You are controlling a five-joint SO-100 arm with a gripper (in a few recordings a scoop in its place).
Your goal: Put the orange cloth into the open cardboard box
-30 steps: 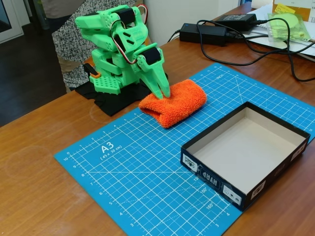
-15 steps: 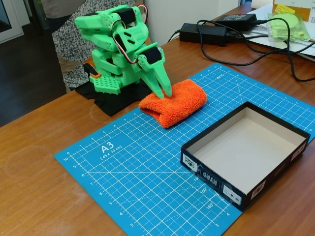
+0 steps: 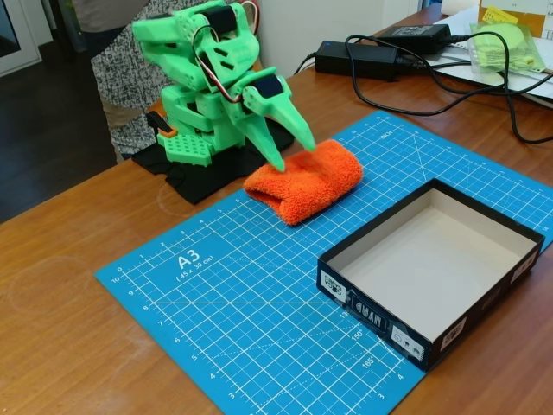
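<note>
**Getting a sound grip on the cloth**

The orange cloth (image 3: 304, 182) lies folded on the blue cutting mat (image 3: 216, 285), on its far part, well apart from the open cardboard box (image 3: 432, 270), which sits empty at the mat's near right. The green arm (image 3: 207, 78) stands at the far left, and its gripper (image 3: 292, 149) hangs with fingers spread over the cloth's far left edge, one tip low by the left end, the other out over the top.

The step in hand looks to be the grasp. To do it well, the spread fingers should come down astride the thick middle of the bundle, not its loose end, and press deep into the pile before closing, so that all the folds are caught together. A shallow pinch may take only the top layer and let the cloth unroll on the way to the box.
</note>
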